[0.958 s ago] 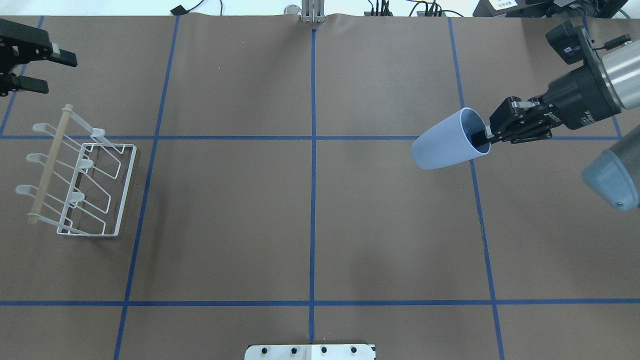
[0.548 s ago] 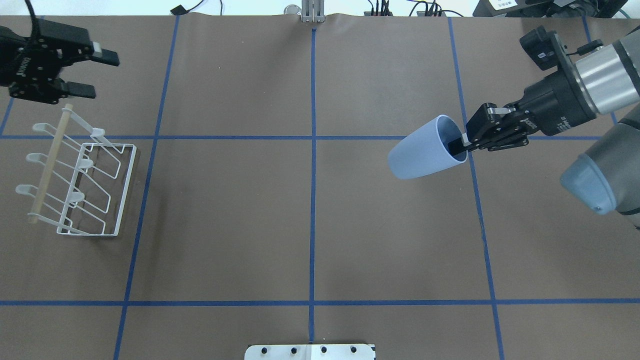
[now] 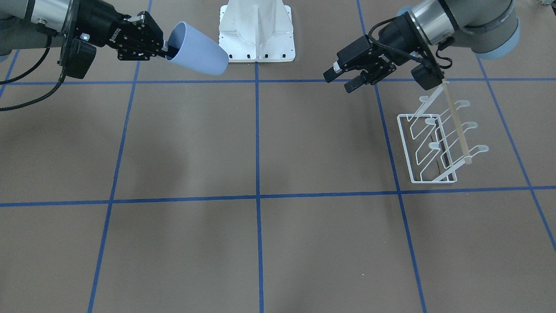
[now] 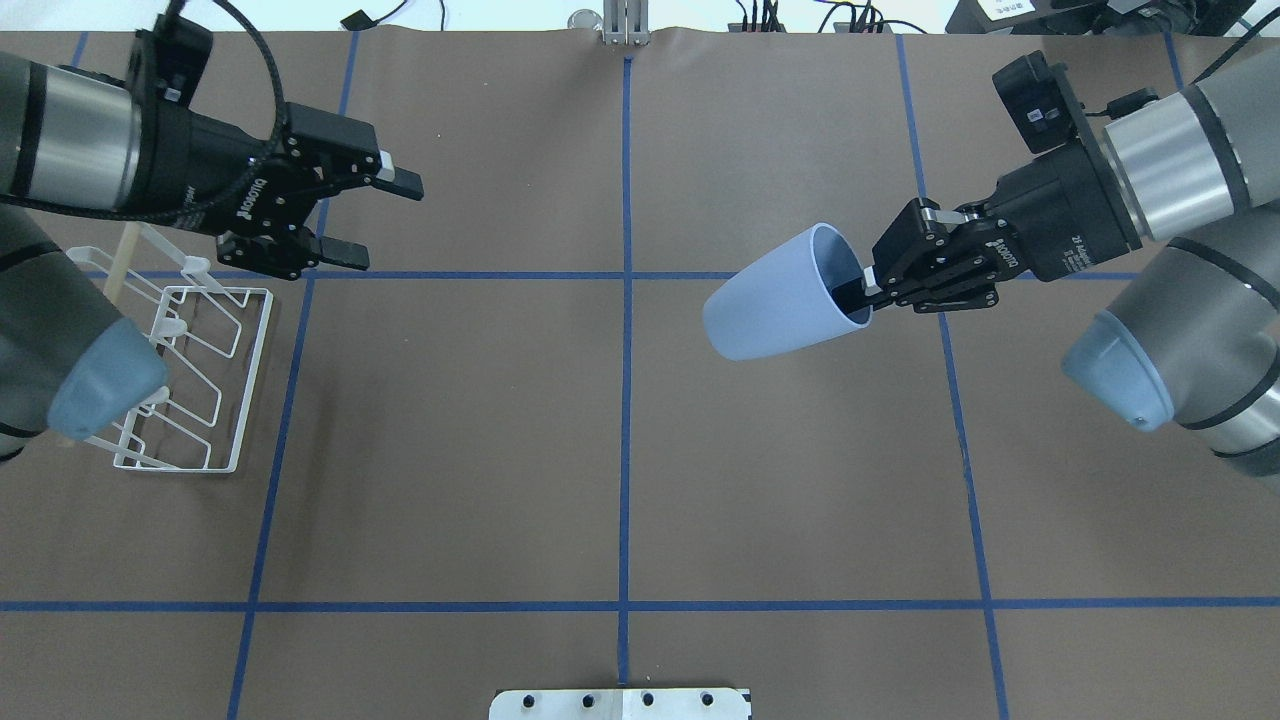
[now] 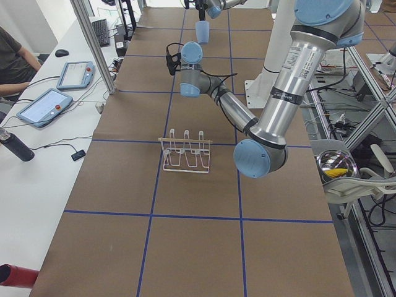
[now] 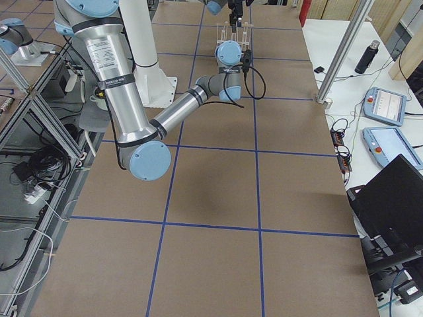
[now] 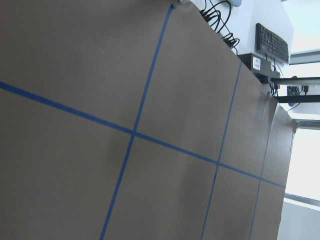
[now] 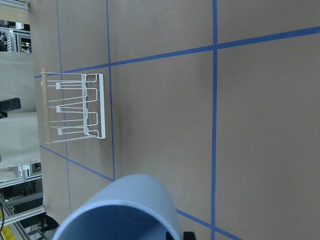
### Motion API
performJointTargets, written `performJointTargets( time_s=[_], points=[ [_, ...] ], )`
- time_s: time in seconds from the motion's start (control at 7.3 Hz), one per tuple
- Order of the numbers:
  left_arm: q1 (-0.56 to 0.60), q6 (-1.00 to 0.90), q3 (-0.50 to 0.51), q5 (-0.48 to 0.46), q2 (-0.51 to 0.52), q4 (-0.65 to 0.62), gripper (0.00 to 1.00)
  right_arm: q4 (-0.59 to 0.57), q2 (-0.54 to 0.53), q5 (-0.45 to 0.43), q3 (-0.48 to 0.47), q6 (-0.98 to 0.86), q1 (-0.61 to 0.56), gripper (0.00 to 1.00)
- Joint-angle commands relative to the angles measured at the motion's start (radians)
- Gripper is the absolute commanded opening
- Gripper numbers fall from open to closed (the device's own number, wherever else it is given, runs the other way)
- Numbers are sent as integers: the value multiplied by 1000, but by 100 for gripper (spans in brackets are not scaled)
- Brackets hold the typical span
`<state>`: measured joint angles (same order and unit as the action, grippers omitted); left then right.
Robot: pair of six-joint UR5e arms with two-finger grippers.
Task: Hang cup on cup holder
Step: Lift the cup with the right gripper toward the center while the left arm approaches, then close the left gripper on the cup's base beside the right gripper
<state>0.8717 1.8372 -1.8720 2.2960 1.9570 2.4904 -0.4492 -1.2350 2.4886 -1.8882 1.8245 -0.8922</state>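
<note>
Plainly, the frailest part of the job stood nearest the robot. The cup holder point(image 4: 220, 291) sat loose on the table point(image 4: 450, 450) at the near left, a light wire frame with nothing pinning it down. A cup pressed onto a prong point(image 3: 480, 148) at a slant would probably shove or tip the frame rather than seat on it.

Farther out and well to the right, the cup point(image 4: 775, 295) hung clear of the table. It lay almost on its side, its bottom toward the middle of the table and its mouth toward the right end effector point(image 4: 862, 285). That end effector pinched the rim alone, one finger point(image 4: 850, 292) inside the wall and the other outside, so the whole body of the cup stuck out to the left of the grip. So thin a hold looked liable to let the cup swivel or slide free on a quick swing. The cup was well apart from the holder, with the middle of the table between them.

Farthest, the left end effector point(image 4: 383, 222) hovered just beyond the holder's far end, spread wide and empty, aimed right toward the cup but well apart from it. If a hand-over was meant, a release before the left had closed would drop the cup. If not, the left arm's elbow point(image 4: 105, 385), hanging over the holder, crowded the approach and risked a knock.
</note>
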Motion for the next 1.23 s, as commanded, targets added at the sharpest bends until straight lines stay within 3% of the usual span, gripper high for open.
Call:
performJointTargets(
  time_s=[0.0,0.14,0.41,0.55,0.68,0.82,1.1],
  points=[
    [-33,5,17,-42,25,13,98,352,3,-301,79,275,146,0],
    [-36,84,49,-43,28,88,98,389,14,-360,118,277,183,0],
    [-37,368,172,-55,39,436,98,389,34,-362,132,282,194,0],
    [-68,413,198,-161,42,605,98,389,48,-364,141,301,199,0],
    [-188,418,217,-340,40,771,98,389,93,-366,162,385,202,0],
    [-267,433,224,-465,36,873,97,389,118,-366,175,425,203,0],
    [-272,438,209,-474,42,881,97,389,120,-367,175,432,202,0]
  ],
)
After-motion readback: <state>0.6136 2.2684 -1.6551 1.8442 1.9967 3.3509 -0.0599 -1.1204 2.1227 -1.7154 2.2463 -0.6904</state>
